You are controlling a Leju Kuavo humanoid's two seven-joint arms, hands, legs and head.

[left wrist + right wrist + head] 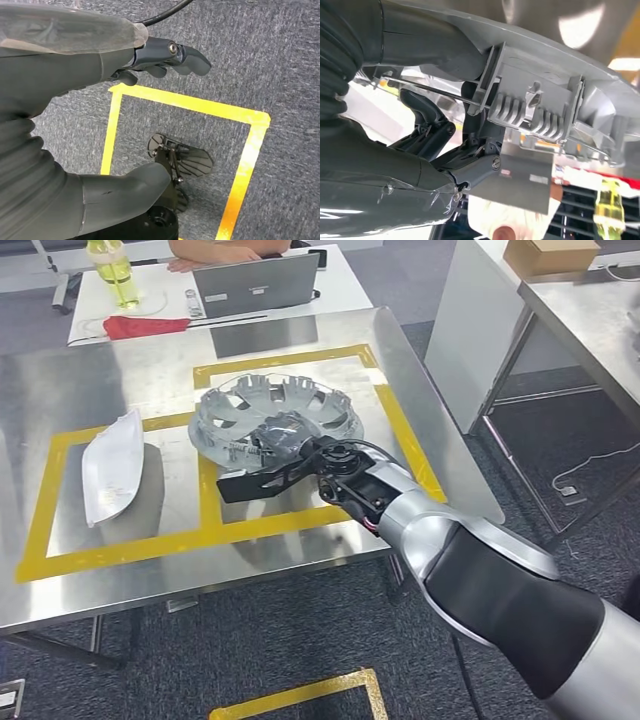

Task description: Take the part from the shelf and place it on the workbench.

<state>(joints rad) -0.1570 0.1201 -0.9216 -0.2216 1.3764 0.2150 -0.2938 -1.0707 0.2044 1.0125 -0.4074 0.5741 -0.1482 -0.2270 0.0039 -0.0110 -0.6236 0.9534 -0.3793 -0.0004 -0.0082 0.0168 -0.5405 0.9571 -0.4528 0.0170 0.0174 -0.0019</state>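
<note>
The part is a silver wheel cover (275, 410), lying face-down or nearly so inside the right yellow-taped square on the steel workbench (68, 370). My right hand (302, 470) reaches over the bench's front edge and grips the cover's near rim. In the right wrist view the thumb (433, 45) lies on one face of the grey ribbed part (546, 100), with the dark fingers (433, 140) under it. I cannot tell whether the cover touches the bench. My left hand (75, 70) hangs over the carpet, fingers apart, holding nothing.
A white curved panel (113, 465) lies in the left taped square. Behind the bench a white desk carries a laptop (253, 285), a red cloth (143, 327) and a yellow-green bottle (113, 270); a person sits there. Another table (589, 330) stands at the right.
</note>
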